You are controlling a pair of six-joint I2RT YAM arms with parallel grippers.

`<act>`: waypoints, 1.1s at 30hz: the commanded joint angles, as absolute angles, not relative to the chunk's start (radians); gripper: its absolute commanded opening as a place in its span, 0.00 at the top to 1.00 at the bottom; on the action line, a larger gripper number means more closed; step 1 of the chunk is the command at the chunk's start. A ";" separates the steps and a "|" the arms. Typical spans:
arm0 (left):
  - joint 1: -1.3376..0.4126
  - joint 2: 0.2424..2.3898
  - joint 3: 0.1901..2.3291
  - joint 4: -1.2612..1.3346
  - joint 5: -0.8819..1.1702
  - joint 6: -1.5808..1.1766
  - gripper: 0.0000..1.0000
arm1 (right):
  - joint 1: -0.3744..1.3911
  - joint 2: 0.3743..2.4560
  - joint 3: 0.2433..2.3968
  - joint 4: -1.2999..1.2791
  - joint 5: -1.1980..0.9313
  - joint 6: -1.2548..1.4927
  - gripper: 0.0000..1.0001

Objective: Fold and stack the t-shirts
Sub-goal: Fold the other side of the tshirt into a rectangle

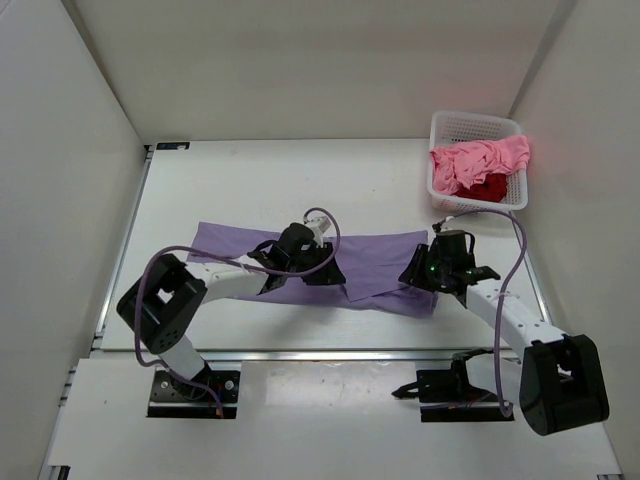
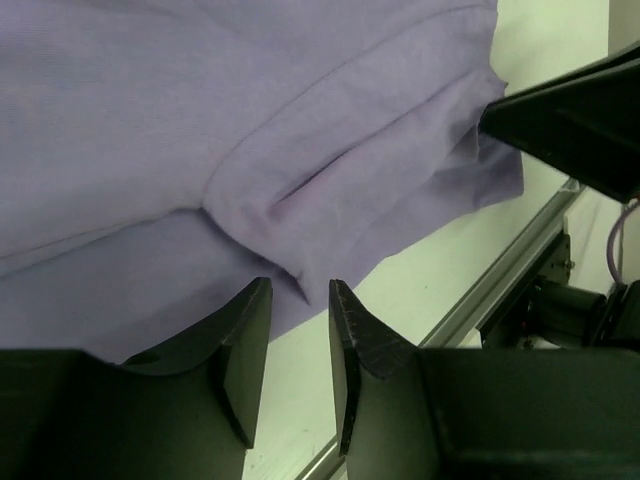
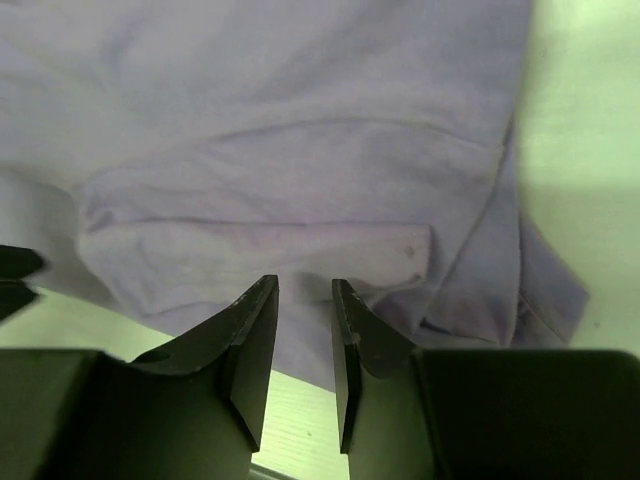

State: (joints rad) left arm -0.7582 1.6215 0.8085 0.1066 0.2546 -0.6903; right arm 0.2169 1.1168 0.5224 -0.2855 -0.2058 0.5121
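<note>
A lavender purple t-shirt (image 1: 240, 245) lies spread across the middle of the table, with a folded flap (image 1: 375, 275) near its right part. My left gripper (image 1: 332, 274) hovers low over the shirt's middle, and its jaws (image 2: 300, 300) stand open with nothing between them at the shirt's near hem (image 2: 250, 130). My right gripper (image 1: 415, 275) is over the shirt's right end. It is open too (image 3: 305, 292), empty, just above a folded band of fabric (image 3: 260, 245). A pink t-shirt (image 1: 482, 158) and a dark red one (image 1: 490, 188) lie bunched in the basket.
The white lattice basket (image 1: 440, 135) stands at the back right corner of the table (image 1: 300, 180). A metal rail (image 1: 300, 352) runs along the near edge. White walls enclose the left, back and right. The right gripper's finger (image 2: 570, 120) shows in the left wrist view.
</note>
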 commanded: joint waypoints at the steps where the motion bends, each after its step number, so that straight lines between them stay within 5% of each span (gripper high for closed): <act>1: -0.765 1.658 0.813 0.167 0.319 -0.747 0.60 | 0.212 1.080 0.540 -0.203 -0.219 0.509 0.75; 15: -0.841 1.753 0.874 0.153 0.357 -0.749 0.53 | 0.115 1.087 0.515 -0.183 -0.227 0.512 0.71; 26: -0.804 1.737 0.862 0.176 0.394 -0.776 0.99 | 0.117 1.128 0.508 -0.216 -0.138 0.518 0.70; 33: -0.807 1.738 0.870 0.184 0.410 -0.782 1.00 | 0.097 1.109 0.469 -0.213 -0.178 0.525 0.67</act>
